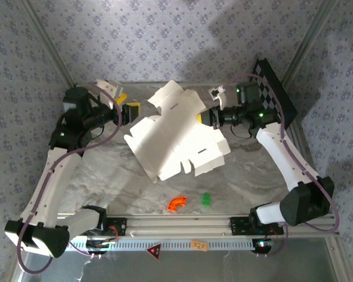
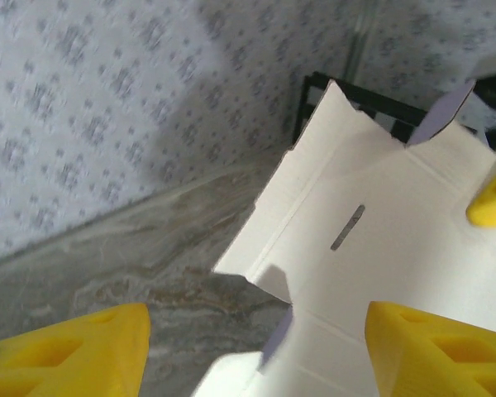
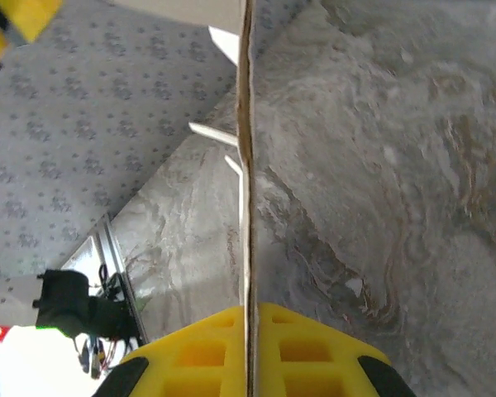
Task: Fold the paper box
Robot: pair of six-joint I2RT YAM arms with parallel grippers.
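Note:
The paper box is an off-white die-cut sheet with flaps and a slot, lying partly raised in the middle of the marble table. My right gripper is shut on the sheet's far right edge. In the right wrist view the sheet runs edge-on, pinched between the yellow fingers of the right gripper. My left gripper stands open at the sheet's far left side. In the left wrist view the left gripper has its yellow fingers wide apart, with the sheet ahead and a flap corner between them.
A black-and-white checkered board leans at the back right, also seen as the board behind the sheet. An orange curved piece and a small green piece lie near the front rail. Patterned walls close in the back and sides.

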